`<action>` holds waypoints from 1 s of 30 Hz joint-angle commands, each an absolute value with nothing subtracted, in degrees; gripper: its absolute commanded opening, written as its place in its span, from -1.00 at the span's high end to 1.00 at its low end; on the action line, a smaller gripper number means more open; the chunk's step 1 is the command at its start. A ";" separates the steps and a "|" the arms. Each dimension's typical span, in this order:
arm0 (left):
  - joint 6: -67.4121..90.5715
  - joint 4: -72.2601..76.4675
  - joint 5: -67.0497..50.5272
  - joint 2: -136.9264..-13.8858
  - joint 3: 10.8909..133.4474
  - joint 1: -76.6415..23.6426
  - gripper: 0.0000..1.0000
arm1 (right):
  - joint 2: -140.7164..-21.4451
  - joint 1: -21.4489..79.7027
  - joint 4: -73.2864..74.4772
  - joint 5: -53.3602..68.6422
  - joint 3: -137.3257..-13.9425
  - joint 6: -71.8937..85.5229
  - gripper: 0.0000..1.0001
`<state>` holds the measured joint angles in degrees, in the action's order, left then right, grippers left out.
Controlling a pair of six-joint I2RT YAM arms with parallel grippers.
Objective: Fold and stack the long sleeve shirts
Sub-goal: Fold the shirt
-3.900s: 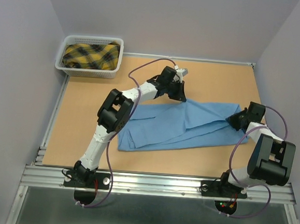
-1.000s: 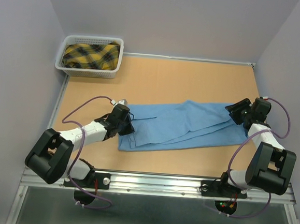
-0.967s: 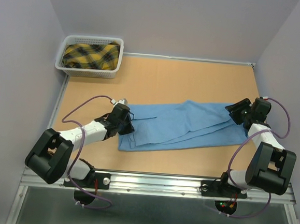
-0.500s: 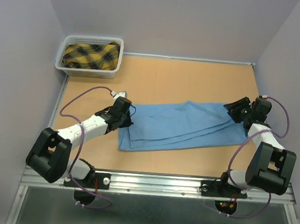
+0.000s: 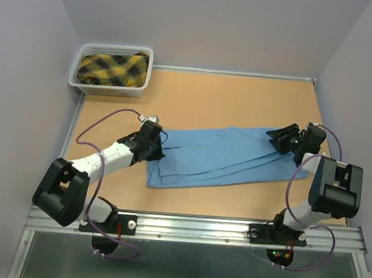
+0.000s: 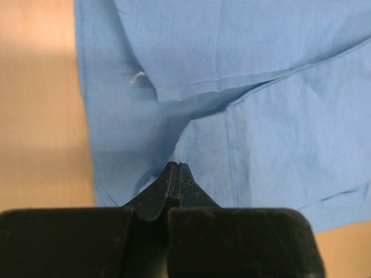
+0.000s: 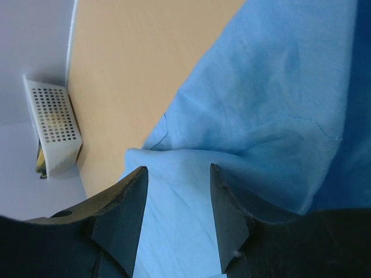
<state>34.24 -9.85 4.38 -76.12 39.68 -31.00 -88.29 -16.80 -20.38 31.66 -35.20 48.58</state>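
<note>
A light blue long sleeve shirt (image 5: pixel 223 155) lies on the table, folded into a long band running left to right. My left gripper (image 5: pixel 157 151) sits at its left end. In the left wrist view its jaws (image 6: pixel 175 166) are pressed together, and creases in the blue cloth (image 6: pixel 261 87) run up into the tip. My right gripper (image 5: pixel 275 136) is at the band's right end. Its fingers stand apart (image 7: pixel 178 171) over a raised fold of the shirt (image 7: pixel 272 87), and cloth shows in the gap.
A white basket (image 5: pixel 109 89) holding a yellow and black plaid cloth (image 5: pixel 114 69) stands at the back left corner; the right wrist view also catches it (image 7: pixel 55 133). Bare tan table (image 5: pixel 209 96) lies behind the shirt. Grey walls close in on both sides.
My left gripper has moved far leftward to the shirt's left end, and the loose flap there now lies flatter. My right gripper has swung leftward over the shirt's right end.
</note>
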 commanded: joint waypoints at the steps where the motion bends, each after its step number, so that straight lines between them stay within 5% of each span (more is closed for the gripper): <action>1: 35.50 -7.21 -4.65 -74.01 39.99 -31.20 0.94 | -88.85 -17.48 -26.98 30.15 -34.71 47.73 -0.05; 12: 39.02 -3.69 -12.66 -72.52 36.30 -32.34 0.93 | -95.87 -25.84 -28.56 30.06 -34.80 45.88 -0.02; 24: 38.67 -13.01 -2.11 -68.20 35.33 -32.08 0.91 | -93.44 -30.32 -29.62 30.23 -35.24 46.93 -0.02; 27: 38.50 -13.45 -3.51 -66.63 35.24 -32.26 0.71 | -91.41 -30.06 -29.44 33.57 -36.73 48.51 -0.02; 30: 38.15 -13.80 -4.22 -64.44 36.38 -32.52 0.15 | -89.22 -29.18 -29.27 35.06 -37.53 48.87 -0.04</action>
<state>38.76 -12.14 -4.32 -68.16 35.99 -32.16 -92.66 -29.95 -27.20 32.01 -34.94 48.27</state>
